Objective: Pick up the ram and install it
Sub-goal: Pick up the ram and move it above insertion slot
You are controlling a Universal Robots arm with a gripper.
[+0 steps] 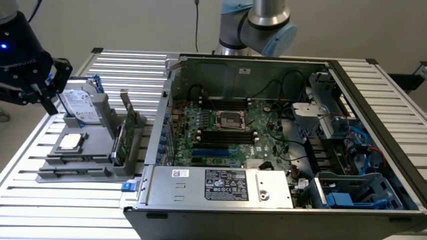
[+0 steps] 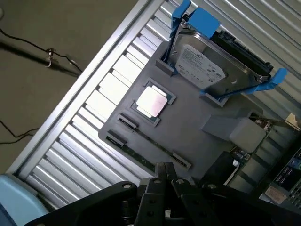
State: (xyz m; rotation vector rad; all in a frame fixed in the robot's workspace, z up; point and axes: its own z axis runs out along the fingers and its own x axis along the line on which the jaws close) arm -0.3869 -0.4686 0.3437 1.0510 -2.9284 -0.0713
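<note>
The ram (image 2: 151, 143) stands on its edge in a slot of the grey holder (image 2: 188, 120), showing as a thin dark-green strip between two clips. In the exterior view the ram (image 1: 75, 158) lies near the front of the grey holder (image 1: 93, 150). My gripper (image 2: 164, 168) is shut with nothing between its fingers and hovers above the holder, high over the ram's slots. From outside, my gripper (image 1: 51, 104) hangs at the exterior view's left, just beside the hard drive (image 1: 83, 105).
The holder also carries a hard drive (image 2: 207, 61) in blue rails, a square silver processor (image 2: 151, 101) and an upright green expansion card (image 1: 127, 127). An open computer case (image 1: 373, 100) with its motherboard (image 1: 227, 130) stands at the exterior view's right on the slatted table (image 1: 67, 210).
</note>
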